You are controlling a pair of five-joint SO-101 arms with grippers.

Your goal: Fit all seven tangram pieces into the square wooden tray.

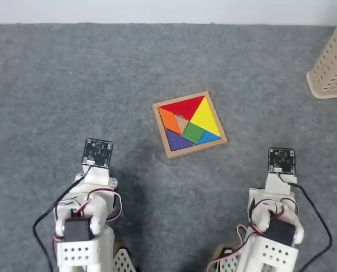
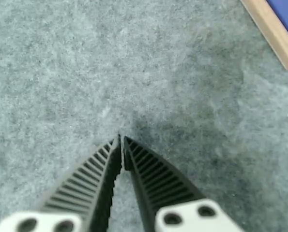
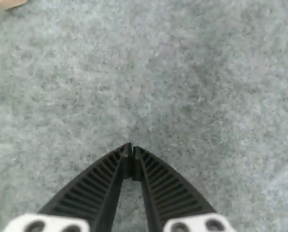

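The square wooden tray (image 1: 167,148) lies rotated on the grey carpet at mid table. Inside it lie a red triangle (image 1: 183,106), a yellow triangle (image 1: 205,117), an orange piece (image 1: 169,120), a tan piece (image 1: 182,124), a green square (image 1: 193,132), a purple triangle (image 1: 176,140) and a blue triangle (image 1: 209,136). A corner of the tray (image 2: 272,30) with the purple piece (image 2: 286,15) appears in the left wrist view. My left gripper (image 2: 121,139) is shut and holds nothing, over bare carpet near the front left. My right gripper (image 3: 132,146) is shut and holds nothing, at the front right.
A beige perforated basket (image 1: 332,59) stands at the far right edge. Both arm bases (image 1: 83,238) (image 1: 273,235) sit at the front edge. Grey carpet covers the table all around the tray.
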